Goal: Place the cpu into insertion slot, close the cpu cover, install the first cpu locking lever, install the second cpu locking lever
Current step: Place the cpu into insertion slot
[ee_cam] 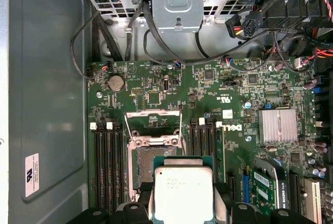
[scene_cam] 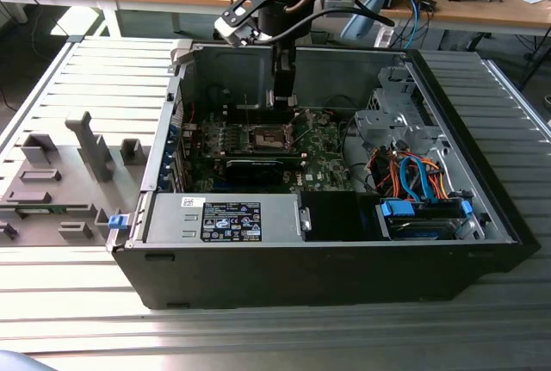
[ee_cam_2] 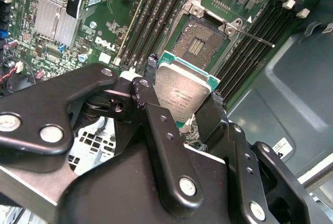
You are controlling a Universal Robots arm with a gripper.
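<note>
Gripper (ee_cam_2: 179,99) narrowed onto the cpu (ee_cam_2: 183,88), black fingers (ee_cam_2: 141,93) pressed against two opposite edges, silver-grey top turned toward the second wrist view, green rim showing around it. Held clear of the board, close over the insertion slot (ee_cam_2: 200,39), not yet in it. Slot bare: dark contact field ringed by a silvery frame. In the first wrist view, cpu cover (ee_cam: 154,122) swung up open at one edge of the slot. Thin locking lever (ee_cam_2: 256,38) lying free beside the black memory slots (ee_cam_2: 151,18). All on the green motherboard (ee_cam: 208,99) with a finned heatsink (ee_cam: 278,125), inside the open computer case (scene_cam: 327,259) on a slatted metal table (scene_cam: 86,302) in the exterior view.
</note>
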